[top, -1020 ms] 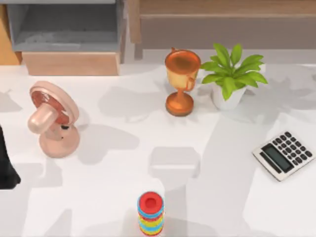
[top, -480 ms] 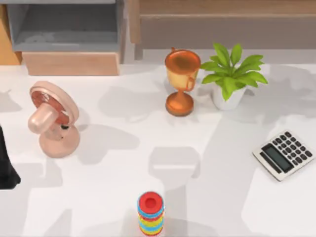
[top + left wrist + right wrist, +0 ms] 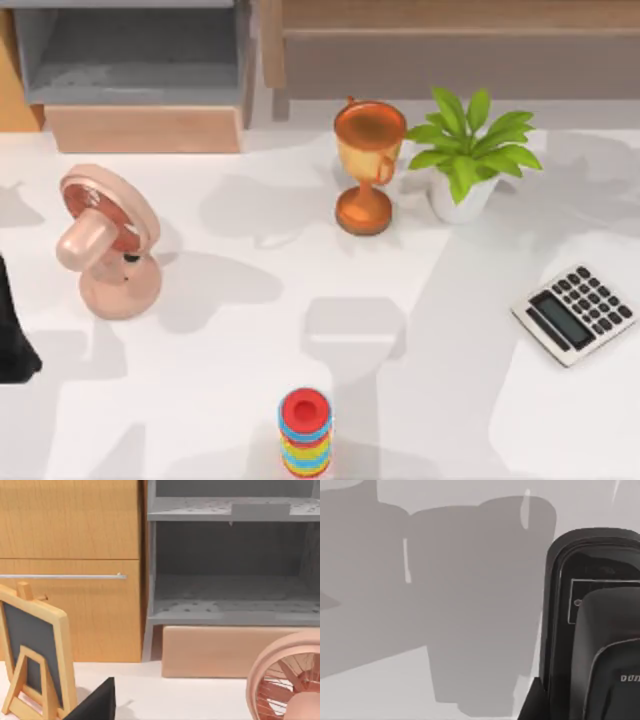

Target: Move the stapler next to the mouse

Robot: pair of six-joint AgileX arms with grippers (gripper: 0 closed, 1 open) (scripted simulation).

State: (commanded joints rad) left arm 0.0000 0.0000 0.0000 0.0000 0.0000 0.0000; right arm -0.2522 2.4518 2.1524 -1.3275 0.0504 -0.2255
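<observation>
Close under the right wrist: black stapler (image 3: 592,625) on the white table (image 3: 445,605). Approach step, grasp not made. Jaw state impossible to tell. Next: descend, close on it.

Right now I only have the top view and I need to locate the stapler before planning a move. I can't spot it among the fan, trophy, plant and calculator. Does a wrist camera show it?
Observer: The right wrist view has a slim black object with a rounded end lying on the white table; it looks like the stapler.
Operator: What does the left wrist camera add?
Observer: A small wooden-framed chalkboard easel standing on the table.
Operator: Anything behind it?
Observer: A wooden cabinet with a metal bar handle.
</observation>
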